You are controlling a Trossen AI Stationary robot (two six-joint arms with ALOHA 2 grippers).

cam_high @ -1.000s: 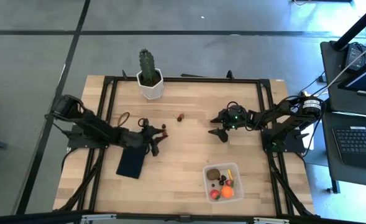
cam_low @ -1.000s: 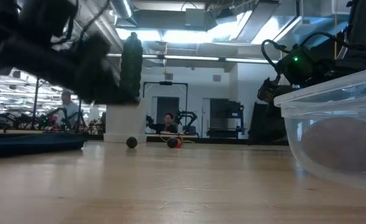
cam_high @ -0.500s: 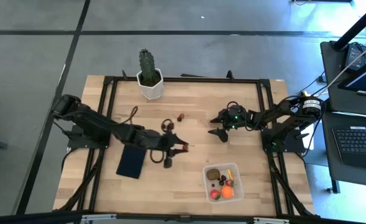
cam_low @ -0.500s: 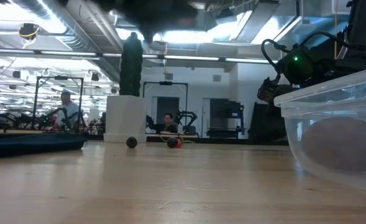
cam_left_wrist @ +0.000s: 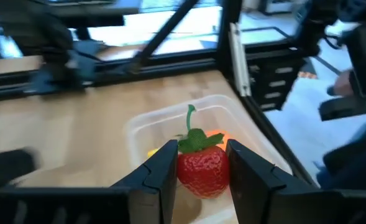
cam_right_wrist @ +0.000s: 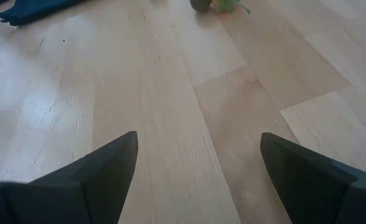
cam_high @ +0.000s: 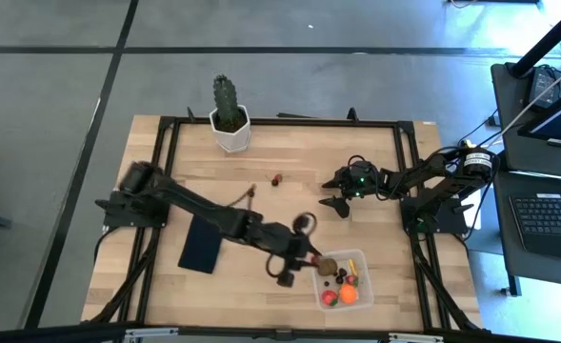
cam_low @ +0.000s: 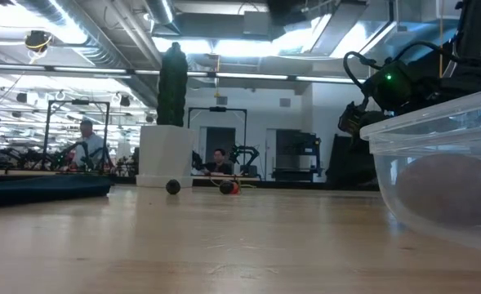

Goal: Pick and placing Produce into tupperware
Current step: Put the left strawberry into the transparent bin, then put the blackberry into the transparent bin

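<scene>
Holding a strawberry [cam_left_wrist: 202, 171] between its fingers, my left gripper [cam_high: 300, 261] hangs just beside the left edge of the tub [cam_high: 360, 294], above the table [cam_high: 290, 152]. From the left wrist camera I see the berry pinched on both sides, red with a green leafy cap and a thin stem standing up, and the tub [cam_left_wrist: 146, 124] lies right beyond it. The left arm stretches across from the left side of the table toward the near right part.

I count several pieces already in the tub from above: a brown lump [cam_high: 327, 266] in its far left corner, a thin yellow piece [cam_high: 351, 266], an orange ball [cam_high: 348, 295] and a red ball [cam_high: 330, 297] along the near side, with a few dark bits between them.

One small red piece [cam_high: 275, 179] sits with a dark round berry right against it on the far middle of the table, and another tiny bit [cam_high: 252, 190] lies to its left.

My right gripper [cam_high: 338, 193] waits near the right side with its fingers spread, nothing between them, just bare wood below.

A cactus [cam_high: 228, 105] in a white pot stands at the far edge, and a dark mat [cam_high: 201, 244] lies flat at the left.
</scene>
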